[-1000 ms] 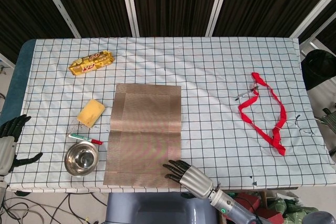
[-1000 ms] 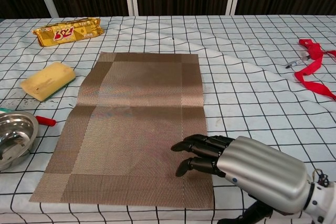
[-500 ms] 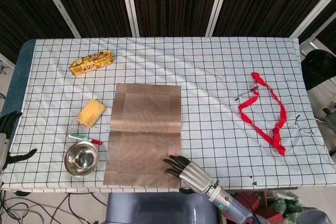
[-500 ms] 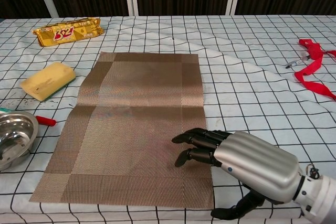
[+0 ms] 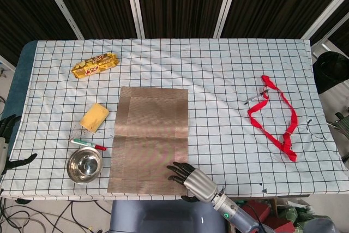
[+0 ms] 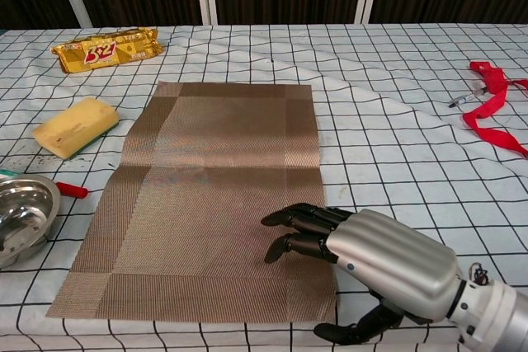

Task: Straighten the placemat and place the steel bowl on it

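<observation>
At the far left edge, our left hand (image 5: pixel 6 148) hangs off the side of the surface (image 5: pixel 218 80), well apart from everything; its fingers look spread and it holds nothing, though only a sliver of it shows, so we say that with some doubt. It seems parked there to wait for the bowl step.

Next comes the steel bowl (image 5: pixel 84 165), sitting empty near the front-left corner, just beside the placemat's left edge and not yet on it. A red-capped marker (image 5: pixel 88 145) and a yellow sponge (image 5: pixel 94 117) lie just behind it, with a gold snack packet (image 5: pixel 95 64) further back.

The placemat (image 5: pixel 150 140) lies in the middle, lengthwise away from us, with a faint crease across its middle and its left edge kinked there.

Our right hand (image 6: pixel 363 249) rests palm down at the mat's front-right corner, dark fingers (image 6: pixel 293 218) loosely extended onto the weave, gripping nothing. We judge it is there to pinch that corner and straighten the mat.

Far right, a red ribbon (image 5: pixel 278 118) lies well clear of the work.
</observation>
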You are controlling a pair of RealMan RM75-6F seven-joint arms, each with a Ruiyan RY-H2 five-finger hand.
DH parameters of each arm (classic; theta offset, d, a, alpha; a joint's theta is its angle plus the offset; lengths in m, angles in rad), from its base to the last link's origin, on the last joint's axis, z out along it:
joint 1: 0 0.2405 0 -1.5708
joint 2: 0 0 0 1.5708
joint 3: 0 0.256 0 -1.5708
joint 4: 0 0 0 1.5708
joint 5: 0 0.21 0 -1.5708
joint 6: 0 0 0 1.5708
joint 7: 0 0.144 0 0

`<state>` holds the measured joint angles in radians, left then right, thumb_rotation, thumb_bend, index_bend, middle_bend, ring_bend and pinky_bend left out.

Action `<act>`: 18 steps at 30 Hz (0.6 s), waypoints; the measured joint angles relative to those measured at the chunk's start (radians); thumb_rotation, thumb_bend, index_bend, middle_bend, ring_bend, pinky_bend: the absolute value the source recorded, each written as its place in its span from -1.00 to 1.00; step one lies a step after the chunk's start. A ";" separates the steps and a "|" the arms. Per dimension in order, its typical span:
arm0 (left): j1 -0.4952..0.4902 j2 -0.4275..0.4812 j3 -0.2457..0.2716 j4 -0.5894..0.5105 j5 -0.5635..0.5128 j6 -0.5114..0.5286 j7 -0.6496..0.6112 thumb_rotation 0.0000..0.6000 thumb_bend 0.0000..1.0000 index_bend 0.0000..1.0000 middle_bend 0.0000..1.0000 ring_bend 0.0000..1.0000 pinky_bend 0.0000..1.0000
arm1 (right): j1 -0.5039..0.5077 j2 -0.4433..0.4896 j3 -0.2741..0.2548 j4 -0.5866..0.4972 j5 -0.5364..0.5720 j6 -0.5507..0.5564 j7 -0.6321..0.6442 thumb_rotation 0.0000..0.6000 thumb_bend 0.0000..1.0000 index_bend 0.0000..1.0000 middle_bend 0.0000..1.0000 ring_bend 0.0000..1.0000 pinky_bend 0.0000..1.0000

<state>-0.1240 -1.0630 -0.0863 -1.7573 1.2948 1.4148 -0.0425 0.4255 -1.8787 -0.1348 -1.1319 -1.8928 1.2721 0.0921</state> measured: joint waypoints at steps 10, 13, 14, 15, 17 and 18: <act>0.001 0.001 -0.003 0.000 -0.001 -0.007 0.000 1.00 -0.82 -0.80 -0.91 -1.00 -1.00 | 0.000 -0.006 0.004 0.002 0.010 0.033 0.010 1.00 -0.42 0.10 -0.67 -0.88 -0.66; 0.001 0.000 -0.004 0.000 0.001 -0.009 0.000 1.00 -0.82 -0.80 -0.91 -1.00 -1.00 | -0.003 -0.007 0.005 0.004 0.011 0.049 0.011 1.00 -0.40 0.22 -0.57 -0.88 -0.66; 0.001 0.000 -0.003 0.000 0.001 -0.010 0.000 1.00 -0.82 -0.80 -0.91 -1.00 -1.00 | -0.004 -0.007 0.005 0.005 0.010 0.056 0.011 1.00 -0.40 0.24 -0.56 -0.88 -0.66; 0.001 0.000 -0.003 0.000 0.002 -0.010 0.001 1.00 -0.82 -0.80 -0.91 -1.00 -1.00 | -0.004 -0.008 0.004 0.007 0.010 0.061 0.010 1.00 -0.38 0.25 -0.55 -0.88 -0.66; 0.001 0.000 -0.004 0.000 0.002 -0.011 0.001 1.00 -0.82 -0.80 -0.91 -1.00 -1.00 | -0.005 -0.009 0.002 0.010 0.009 0.066 0.010 1.00 -0.35 0.27 -0.54 -0.88 -0.66; 0.001 0.000 -0.004 0.000 0.002 -0.011 0.001 1.00 -0.82 -0.80 -0.91 -1.00 -1.00 | -0.005 -0.009 0.002 0.009 0.009 0.067 0.011 1.00 -0.32 0.28 -0.53 -0.88 -0.66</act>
<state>-0.1230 -1.0634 -0.0903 -1.7576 1.2971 1.4036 -0.0416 0.4206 -1.8881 -0.1332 -1.1224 -1.8835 1.3395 0.1034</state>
